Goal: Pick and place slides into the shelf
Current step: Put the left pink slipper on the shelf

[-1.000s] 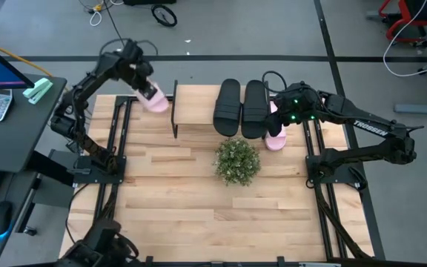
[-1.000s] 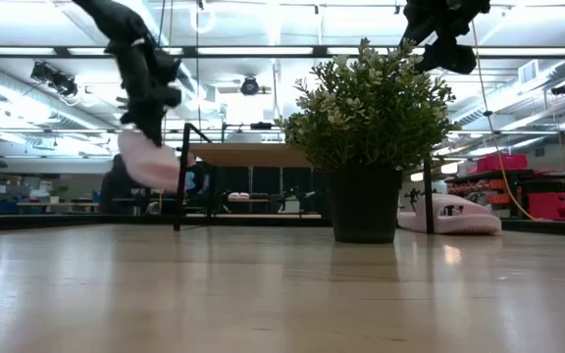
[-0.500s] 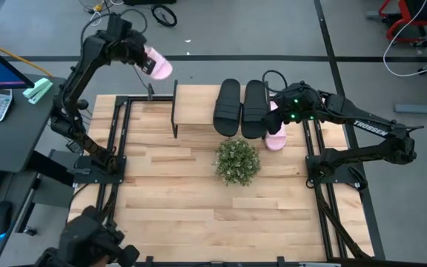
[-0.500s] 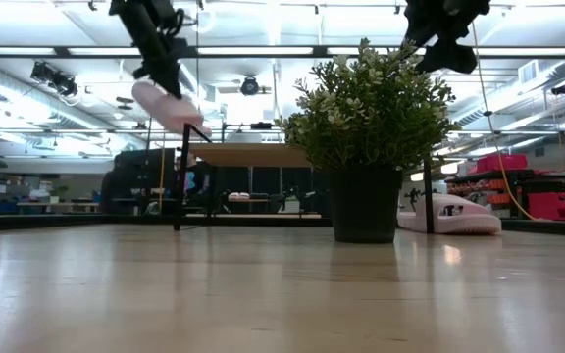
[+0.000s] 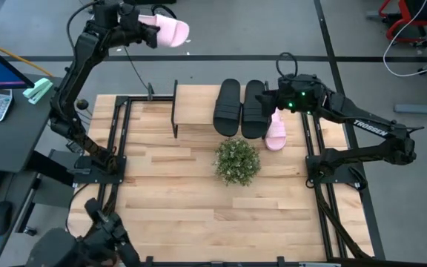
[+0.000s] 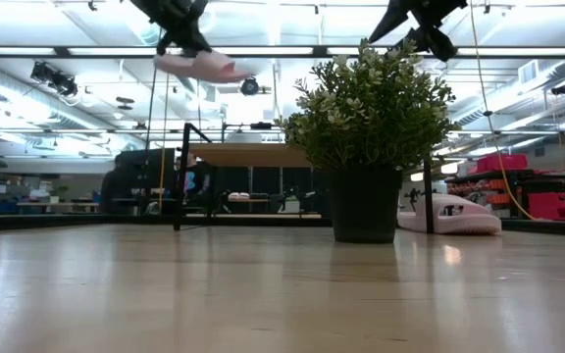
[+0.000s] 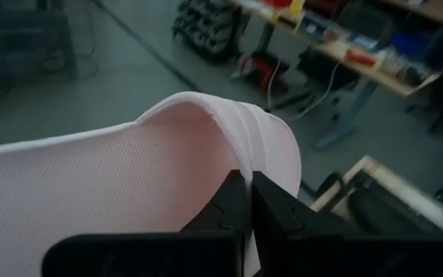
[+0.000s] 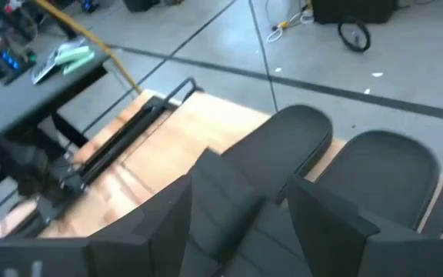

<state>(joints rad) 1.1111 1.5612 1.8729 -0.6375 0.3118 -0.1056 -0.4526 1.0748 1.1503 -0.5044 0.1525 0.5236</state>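
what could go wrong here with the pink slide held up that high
The left claw pinches the pink slide by a thin edge only, high above and beyond the table's far edge, so a slip would likely drop it to the floor. The shelf already carries the two black slides, and the right claw hovers open over them, so the arms could crowd each other there.

Grey floor [image 5: 273, 44], ceiling strip lights [image 6: 282, 49]

Two slides [image 5: 241, 107] lie side by side on the shelf [image 5: 199, 111] at the counter's [image 5: 176, 215] rear; a third [image 5: 276, 132] lies right of them, a potted plant [image 5: 237, 162] in front.
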